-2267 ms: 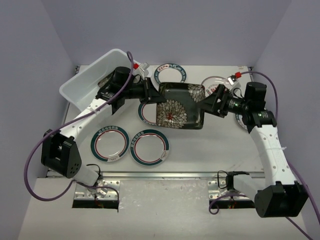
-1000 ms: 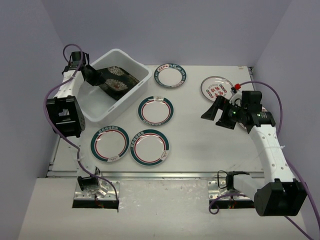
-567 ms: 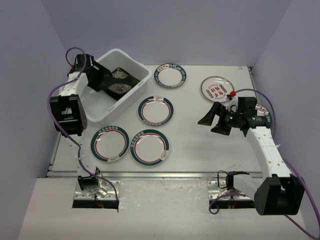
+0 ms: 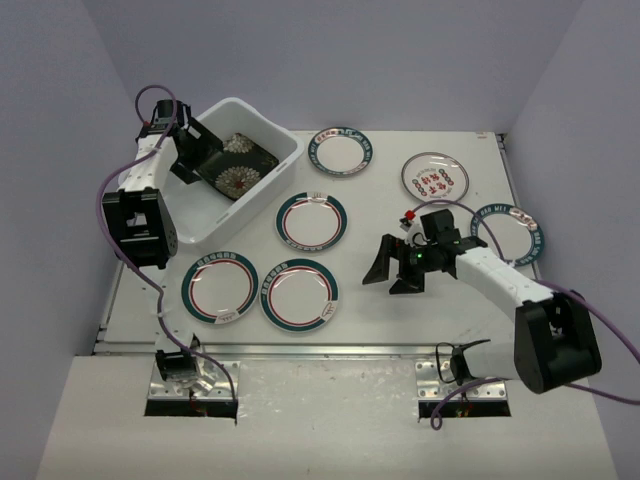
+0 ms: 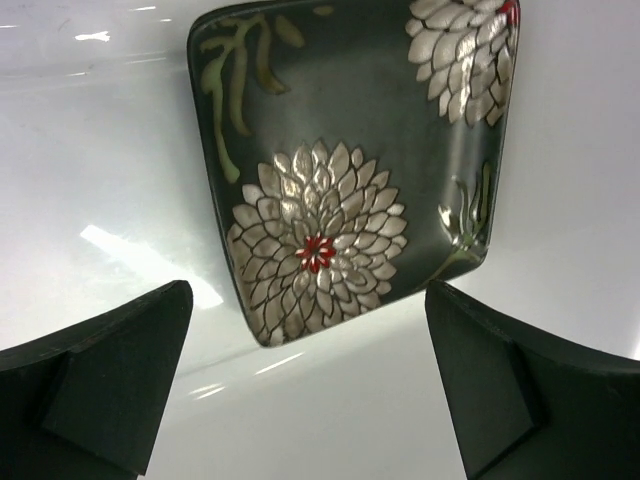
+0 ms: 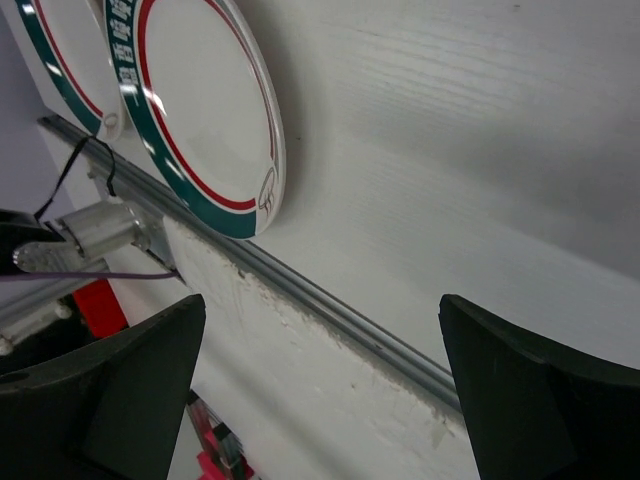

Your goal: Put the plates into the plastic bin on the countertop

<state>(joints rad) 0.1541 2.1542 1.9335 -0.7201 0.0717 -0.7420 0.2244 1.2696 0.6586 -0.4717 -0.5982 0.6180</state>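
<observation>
My right jaws, spread, face the nearest round teal-ringed white plate, flat on the off-white tabletop to their left (left jaws gape over the black square flowered plate in the white plastic bin).

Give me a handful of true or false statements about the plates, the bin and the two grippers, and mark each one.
1. The black flowered plate lies inside the plastic bin. True.
2. The left gripper is clamped on that plate. False: its jaws stand open, and the plate lies free in the bin below them.
3. The right gripper holds a ringed plate. False: it is open and empty, and the ringed plates lie on the countertop.
4. The plate with red characters sits on the countertop, outside the bin. True.
5. The bin holds a stack of ringed plates. False: only the black flowered plate shows in it.
</observation>
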